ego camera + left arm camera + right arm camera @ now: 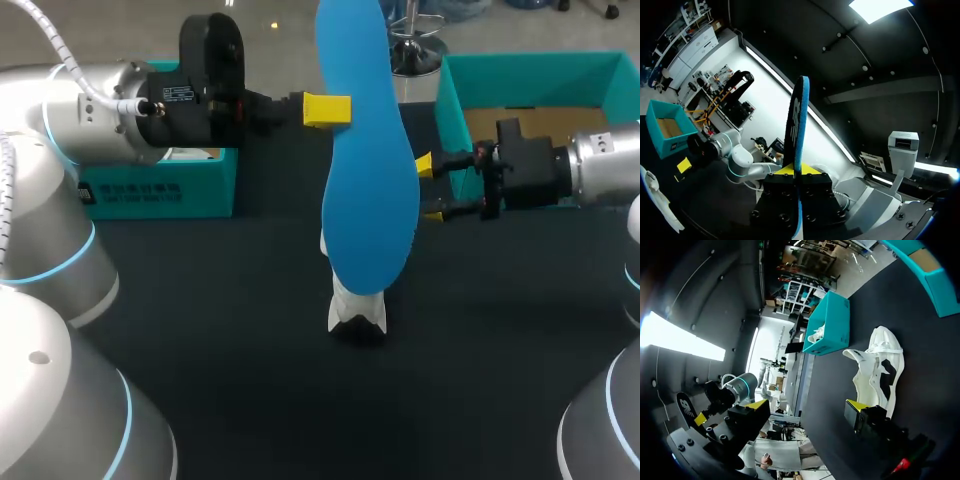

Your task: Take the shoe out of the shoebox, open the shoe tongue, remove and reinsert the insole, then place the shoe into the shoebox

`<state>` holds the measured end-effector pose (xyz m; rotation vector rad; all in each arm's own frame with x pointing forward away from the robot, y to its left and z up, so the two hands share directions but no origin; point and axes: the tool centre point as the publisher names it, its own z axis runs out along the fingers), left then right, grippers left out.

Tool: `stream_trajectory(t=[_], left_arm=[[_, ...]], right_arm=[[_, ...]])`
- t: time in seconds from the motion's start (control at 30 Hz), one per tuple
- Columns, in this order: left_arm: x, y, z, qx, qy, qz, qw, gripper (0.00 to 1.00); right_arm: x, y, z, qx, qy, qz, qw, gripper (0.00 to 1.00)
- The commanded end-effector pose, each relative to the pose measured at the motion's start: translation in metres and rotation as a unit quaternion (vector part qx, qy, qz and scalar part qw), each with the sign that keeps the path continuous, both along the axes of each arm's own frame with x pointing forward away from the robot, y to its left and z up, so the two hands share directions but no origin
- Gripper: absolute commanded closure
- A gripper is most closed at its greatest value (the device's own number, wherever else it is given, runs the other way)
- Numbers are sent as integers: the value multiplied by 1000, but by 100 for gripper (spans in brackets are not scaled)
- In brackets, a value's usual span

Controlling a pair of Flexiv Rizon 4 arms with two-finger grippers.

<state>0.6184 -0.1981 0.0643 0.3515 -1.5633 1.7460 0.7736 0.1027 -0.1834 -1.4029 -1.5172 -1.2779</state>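
Left gripper [335, 108] clamps the blue insole [368, 150] upright, upper middle of frame; right gripper [428, 190] gapes empty (just beside it). The shoe [357, 308] lies mid-frame, unheld, so it could skid during reinsertion.

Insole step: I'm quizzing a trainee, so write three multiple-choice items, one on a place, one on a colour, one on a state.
1. Where is the shoe? A on the table; B in the shoebox; C held in the air.
2. What colour is the insole? A white; B blue; C yellow.
3. The left gripper is: A open; B shut on the insole; C out of view.
Answers: 1 A, it lies outside the shoebox; 2 B, blue in the head view; 3 B, its fingers clamp it from both sides.
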Motion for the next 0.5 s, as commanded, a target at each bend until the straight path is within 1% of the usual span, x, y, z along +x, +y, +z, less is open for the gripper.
stream_trajectory(t=[0.03, 0.1, 0.17, 0.2, 0.27, 0.37, 0.5], left_arm=[[-1, -1, -1, -1, 0, 1, 1000, 100], [-1, -1, -1, -1, 0, 1, 1000, 100], [-1, -1, -1, -1, 0, 1, 1000, 100], [-1, -1, -1, -1, 0, 1, 1000, 100], [-1, -1, -1, -1, 0, 1, 1000, 100], [-1, -1, -1, -1, 0, 1, 1000, 100], [-1, -1, -1, -1, 0, 1, 1000, 100]], right_arm=[[-2, 7, 5, 9, -7, 19, 1000, 0], [-3, 10, 9, 19, -6, 30, 999, 0], [-4, 14, 13, 18, 3, 39, 999, 0], [-5, 17, 16, 31, 10, 45, 998, 0], [-6, 22, 22, 32, 11, 45, 998, 0], [-8, 28, 24, 36, 18, 51, 998, 0], [-8, 28, 24, 36, 18, 51, 998, 0]])
